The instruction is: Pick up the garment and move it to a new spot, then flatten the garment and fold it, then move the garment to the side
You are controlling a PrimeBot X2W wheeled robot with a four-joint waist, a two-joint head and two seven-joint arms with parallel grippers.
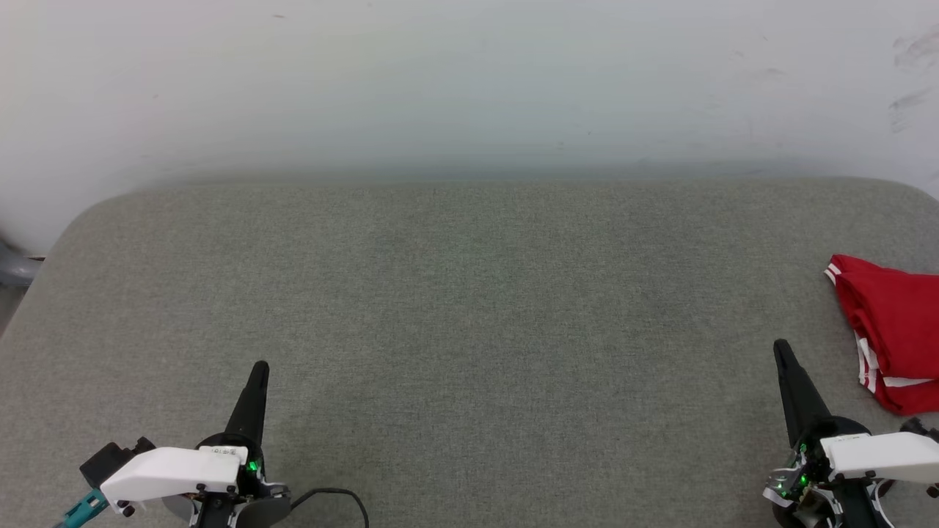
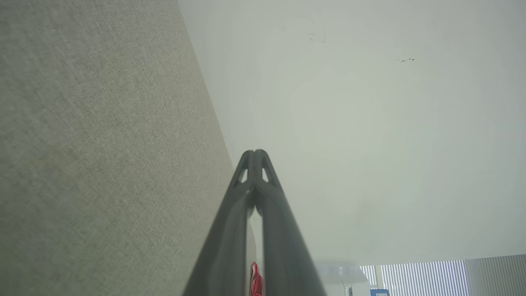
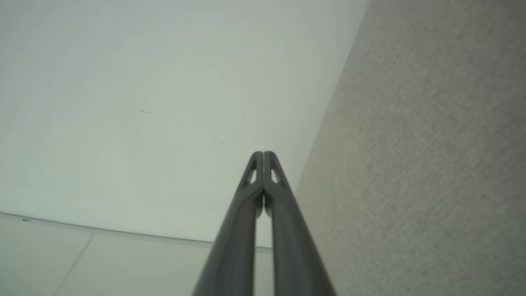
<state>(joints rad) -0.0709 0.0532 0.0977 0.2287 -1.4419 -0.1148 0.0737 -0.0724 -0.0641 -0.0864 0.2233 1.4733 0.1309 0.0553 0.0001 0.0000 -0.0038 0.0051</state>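
The garment point(image 1: 899, 330) is red, thin and soft, with red-and-white striped trim showing along its near-left folds. It lies folded in a compact, layered bundle, not spread flat, at the far right of the grey surface point(image 1: 469, 330). The head view's right edge cuts it off. No lettering is visible.
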